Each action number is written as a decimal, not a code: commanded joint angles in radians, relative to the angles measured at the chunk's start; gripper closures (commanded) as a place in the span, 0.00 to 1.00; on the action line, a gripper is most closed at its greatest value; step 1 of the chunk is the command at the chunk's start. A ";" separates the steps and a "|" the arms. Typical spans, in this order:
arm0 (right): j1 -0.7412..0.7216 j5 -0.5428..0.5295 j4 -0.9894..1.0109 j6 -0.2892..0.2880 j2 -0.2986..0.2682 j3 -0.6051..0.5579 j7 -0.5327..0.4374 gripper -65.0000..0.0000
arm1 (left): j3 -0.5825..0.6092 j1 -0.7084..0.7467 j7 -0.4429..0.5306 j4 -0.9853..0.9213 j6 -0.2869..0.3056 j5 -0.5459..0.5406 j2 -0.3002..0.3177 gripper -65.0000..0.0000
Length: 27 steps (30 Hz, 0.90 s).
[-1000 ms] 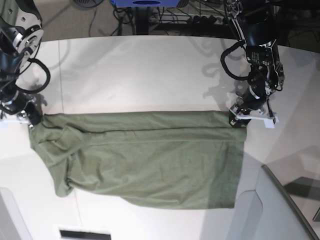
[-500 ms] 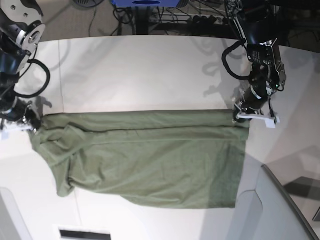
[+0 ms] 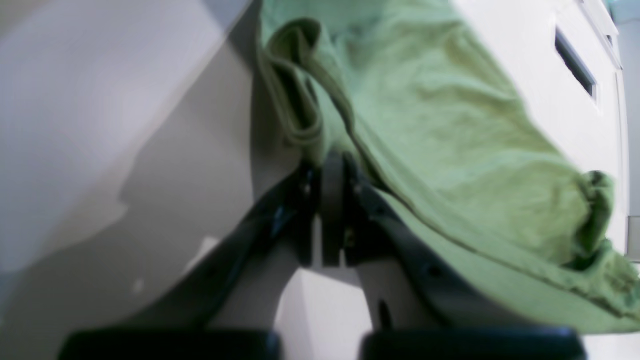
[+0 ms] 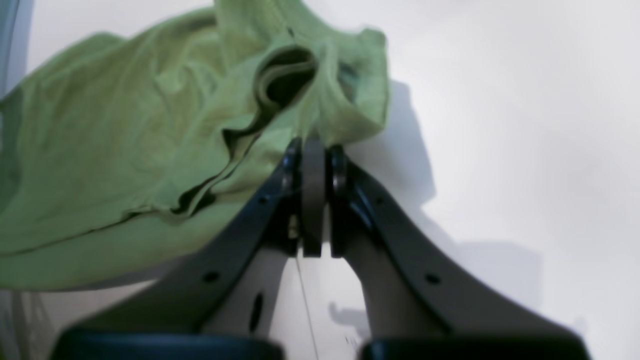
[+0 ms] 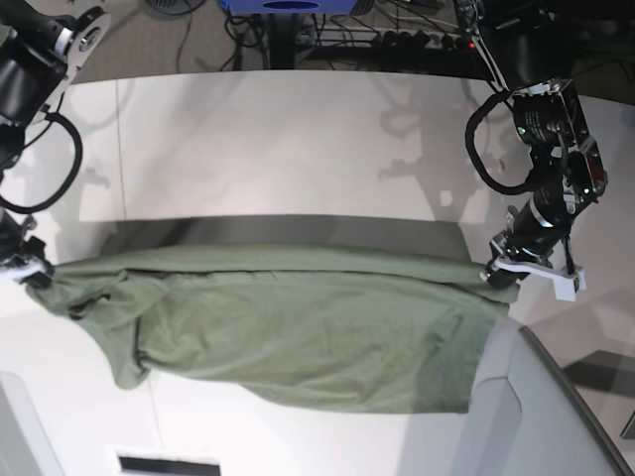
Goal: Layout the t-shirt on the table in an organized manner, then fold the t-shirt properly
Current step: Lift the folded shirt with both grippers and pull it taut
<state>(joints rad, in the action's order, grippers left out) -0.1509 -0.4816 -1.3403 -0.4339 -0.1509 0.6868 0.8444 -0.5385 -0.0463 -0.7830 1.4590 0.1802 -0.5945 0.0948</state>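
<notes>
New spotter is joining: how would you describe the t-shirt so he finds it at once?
On the white table, look for the one wide olive-green cloth: the t-shirt. It is stretched between the left claw and right claw, each shut on a corner, unlike the grey panel beside it.

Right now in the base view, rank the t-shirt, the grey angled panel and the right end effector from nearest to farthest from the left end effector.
Measured from the left end effector, at the view's right:
1. t-shirt: its corner is pinched in that end effector.
2. grey angled panel: just below it, bottom right.
3. right end effector: far left, gripping the shirt's opposite end.
</notes>
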 commanded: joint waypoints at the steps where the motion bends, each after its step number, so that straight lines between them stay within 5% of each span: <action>1: -0.017 -0.015 -0.044 -0.003 -0.014 0.020 -0.017 1.00 | -0.024 -0.011 0.023 0.032 0.000 -0.009 0.012 1.00; 27: 0.066 -0.015 -0.060 -0.003 -0.009 0.040 0.085 1.00 | -0.042 0.112 0.029 0.049 0.000 -0.009 0.036 1.00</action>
<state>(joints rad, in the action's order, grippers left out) -0.0742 -0.4904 -1.3819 -0.4347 -0.1429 0.7181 0.9409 -0.5751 0.0692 -0.7689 1.4940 0.1837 -0.6029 0.1200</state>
